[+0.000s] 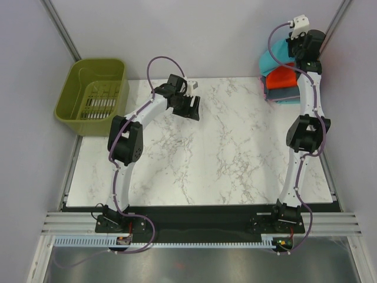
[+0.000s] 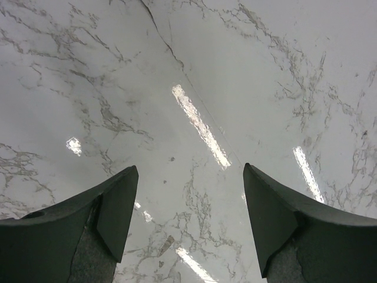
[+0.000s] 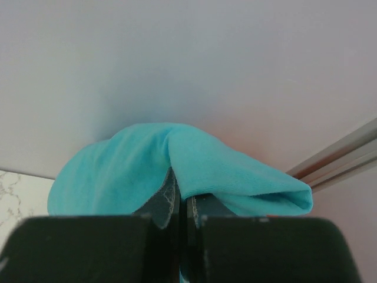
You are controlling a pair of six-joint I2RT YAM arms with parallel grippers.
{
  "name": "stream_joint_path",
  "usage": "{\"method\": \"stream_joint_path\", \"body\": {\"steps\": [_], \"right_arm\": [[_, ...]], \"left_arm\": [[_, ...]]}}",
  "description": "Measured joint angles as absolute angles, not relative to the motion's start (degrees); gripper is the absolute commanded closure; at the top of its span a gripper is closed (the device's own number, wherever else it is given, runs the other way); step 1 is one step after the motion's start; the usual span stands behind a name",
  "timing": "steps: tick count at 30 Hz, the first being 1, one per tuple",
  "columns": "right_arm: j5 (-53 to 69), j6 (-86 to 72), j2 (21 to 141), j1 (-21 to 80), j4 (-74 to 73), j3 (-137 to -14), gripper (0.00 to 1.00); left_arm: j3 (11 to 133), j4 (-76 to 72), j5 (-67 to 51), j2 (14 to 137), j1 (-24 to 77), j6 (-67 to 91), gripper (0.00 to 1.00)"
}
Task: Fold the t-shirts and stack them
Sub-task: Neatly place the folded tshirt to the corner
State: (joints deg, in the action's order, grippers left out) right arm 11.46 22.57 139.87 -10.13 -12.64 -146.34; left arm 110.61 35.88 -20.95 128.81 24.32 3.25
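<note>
A stack of folded t-shirts sits at the table's far right corner: a teal one at the bottom, then a grey-blue one, a bright orange-red one (image 1: 281, 76) on it, and a teal one (image 1: 270, 61) on top. My right gripper (image 1: 293, 52) is over the stack, shut on the upper teal t-shirt (image 3: 230, 168), whose cloth drapes over both fingers. My left gripper (image 1: 193, 109) is open and empty above bare marble at the table's back middle; its fingers (image 2: 115, 209) stand wide apart.
An olive-green plastic basket (image 1: 94, 94) stands on the table's far left corner, nothing showing in it. The white marble table (image 1: 200, 159) has grey walls on both sides. A metal wall rail (image 3: 341, 156) runs close behind the right gripper.
</note>
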Motion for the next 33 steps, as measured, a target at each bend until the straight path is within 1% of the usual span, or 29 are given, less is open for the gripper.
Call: {"method": "stream_joint_path", "body": {"steps": [4, 6, 9, 17, 28, 33], "right_arm": [[11.57, 22.5, 139.65, -11.35, -12.05, -145.73, 1.0], [11.66, 21.8, 138.17, -11.62, -12.56, -141.84, 1.0], [11.97, 20.38, 136.55, -11.9, -16.75, -137.4, 1.0], [11.99, 18.96, 135.85, -14.41, -28.14, -134.43, 1.0], [9.21, 18.65, 134.43, -18.83, -33.63, -134.74, 1.0], [6.87, 18.63, 134.98, -19.64, -33.85, -137.88, 1.0]], "left_arm": [[110.61, 35.88, -20.95, 128.81, 24.88, 3.25, 0.2], [110.61, 35.88, -20.95, 128.81, 24.91, 3.25, 0.2], [110.61, 35.9, -20.95, 128.81, 24.91, 3.25, 0.2], [110.61, 35.9, -20.99, 128.81, 24.88, 3.27, 0.2], [110.63, 35.88, -21.12, 128.81, 24.93, 3.29, 0.2], [110.63, 35.88, -21.1, 128.81, 25.17, 3.27, 0.2]]}}
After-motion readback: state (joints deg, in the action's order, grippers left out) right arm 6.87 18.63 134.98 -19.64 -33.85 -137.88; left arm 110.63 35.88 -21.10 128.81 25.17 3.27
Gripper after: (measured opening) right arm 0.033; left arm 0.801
